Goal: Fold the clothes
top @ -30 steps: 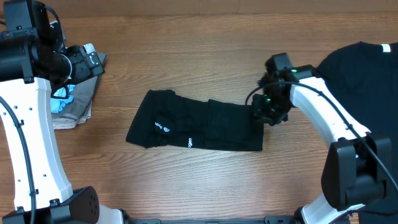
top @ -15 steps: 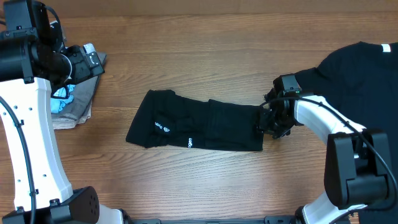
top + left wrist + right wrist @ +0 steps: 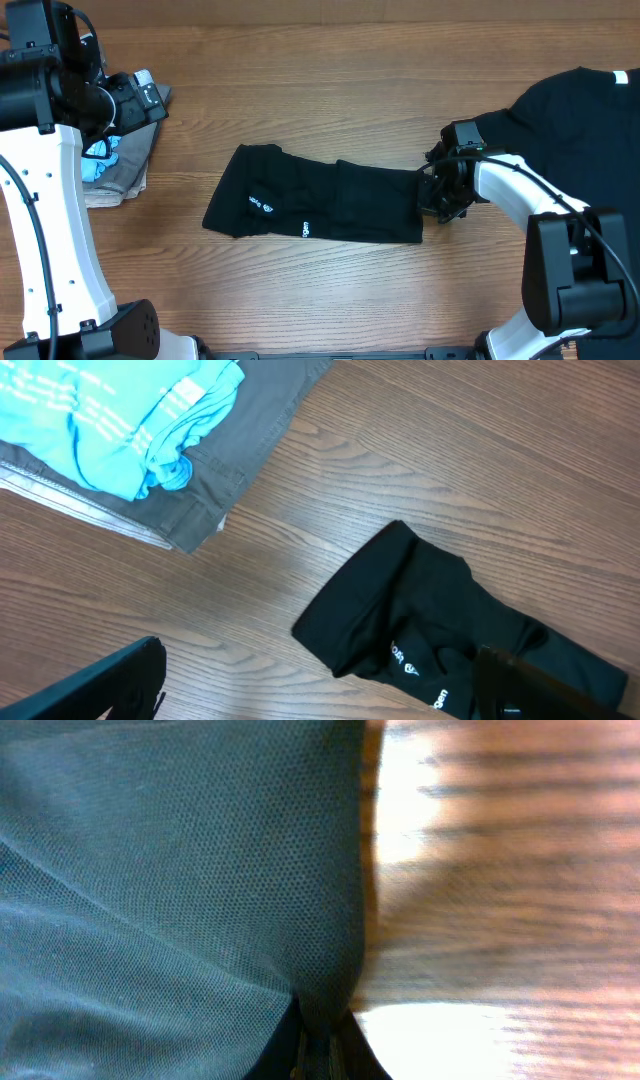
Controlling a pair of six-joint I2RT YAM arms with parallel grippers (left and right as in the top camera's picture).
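Right gripper point(image 3: 432, 197) has dropped from over the folded T-shirt's point(image 3: 315, 195) right end to its right edge, and the jaws have closed since a second ago. Shirt and left arm haven't moved.

Overhead: wood-grain table point(image 3: 330, 290), nothing of the room beyond it visible. Folded T-shirt sits mid-table as a long black strip. Long axis runs left-right, right end a touch lower. White logo prints point(image 3: 258, 203) sit toward its left end. Right gripper touches the shirt's right edge. Second black T-shirt point(image 3: 570, 120) lies spread well right of the folded one, partly out of frame. Grey-and-blue pile point(image 3: 115, 160) is well left of it, with the left gripper point(image 3: 128, 100) above that pile, apart from the folded shirt.

Left wrist: same wood surface. Left end of the folded T-shirt is at lower right, the pile at upper left, bare wood between. Left fingers point(image 3: 100, 685) spread wide, nothing between them.

Right wrist: dark knit fabric fills the left side, blurred glary wood on the right. Jaws pinched tight on the shirt's edge at bottom centre.
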